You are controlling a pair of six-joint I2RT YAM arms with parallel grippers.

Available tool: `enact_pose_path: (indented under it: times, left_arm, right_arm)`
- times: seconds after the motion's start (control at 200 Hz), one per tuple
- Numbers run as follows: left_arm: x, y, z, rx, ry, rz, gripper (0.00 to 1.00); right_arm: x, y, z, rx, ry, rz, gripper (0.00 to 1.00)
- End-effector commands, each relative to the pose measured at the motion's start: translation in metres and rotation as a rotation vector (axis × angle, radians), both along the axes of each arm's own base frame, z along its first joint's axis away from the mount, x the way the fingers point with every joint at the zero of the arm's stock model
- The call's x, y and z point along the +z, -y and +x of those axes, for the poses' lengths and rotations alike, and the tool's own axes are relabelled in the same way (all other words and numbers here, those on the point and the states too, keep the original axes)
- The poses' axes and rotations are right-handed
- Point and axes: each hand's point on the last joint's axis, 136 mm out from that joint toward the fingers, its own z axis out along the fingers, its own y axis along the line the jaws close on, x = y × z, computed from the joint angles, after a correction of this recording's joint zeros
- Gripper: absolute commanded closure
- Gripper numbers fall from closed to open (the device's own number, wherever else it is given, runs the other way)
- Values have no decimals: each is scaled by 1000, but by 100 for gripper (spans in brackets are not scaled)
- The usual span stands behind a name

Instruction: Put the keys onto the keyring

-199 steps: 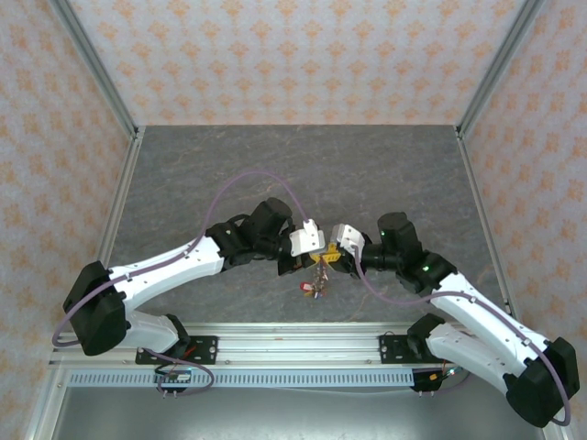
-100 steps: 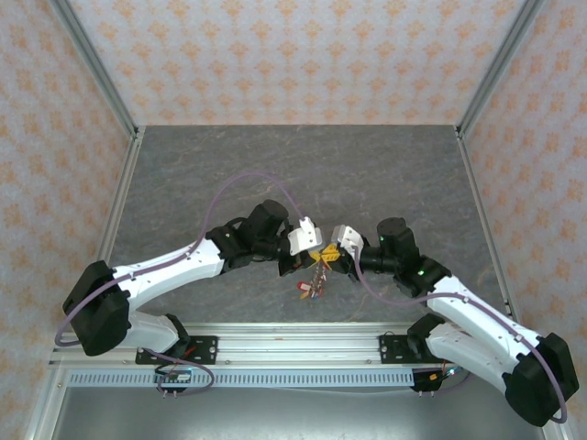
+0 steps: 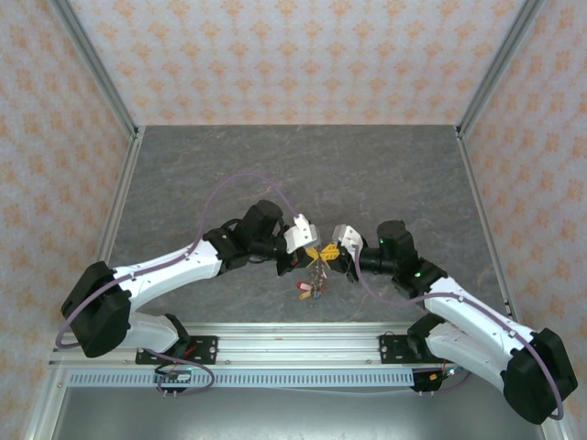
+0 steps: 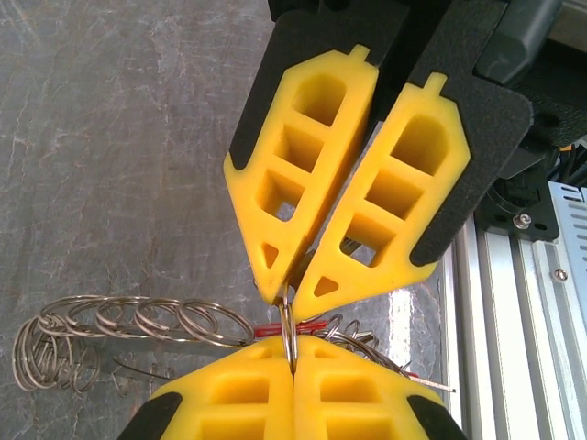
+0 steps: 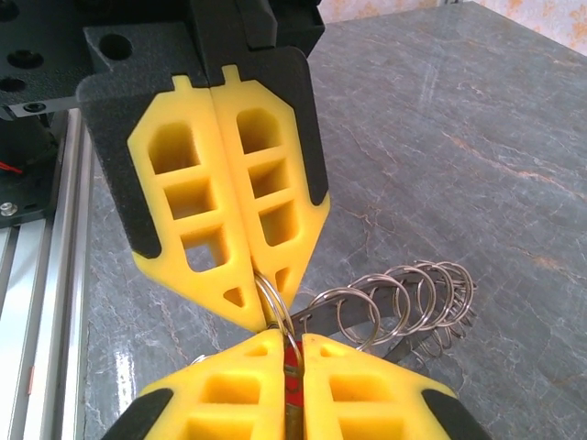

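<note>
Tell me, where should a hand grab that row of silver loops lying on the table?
Probably the end loop of the row of loops, farthest from the small ring pinched by the left hand. Come from above, a finger on each flat face: the loops lean on edge, so its rim stands free.

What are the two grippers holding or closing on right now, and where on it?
One small silver ring by its rim: left gripper pinches one side, right gripper is still closing on it opposite.

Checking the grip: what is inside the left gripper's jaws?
A wire ring juts from the shut left gripper, red tag beside it; the pinched part is hidden by the fingers.
</note>
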Motion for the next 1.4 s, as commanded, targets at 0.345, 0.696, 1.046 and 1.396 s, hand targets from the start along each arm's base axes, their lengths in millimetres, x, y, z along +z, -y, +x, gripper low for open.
enact_pose_path:
  times: [0.345,0.696,1.046,1.396]
  left_arm:
    - [42,6,4,-2,105,-130,100]
    - [43,9,4,-10,95,-137,100]
    - [47,11,5,-6,98,-156,100]
    - [50,11,6,2,100,-173,100]
  right_arm:
    - [-17,20,9,-112,-80,-149,95]
    - [-17,34,25,-193,-20,-245,94]
    - [-12,26,15,-136,-38,-191,90]
    - [-17,27,7,-93,-83,-247,95]
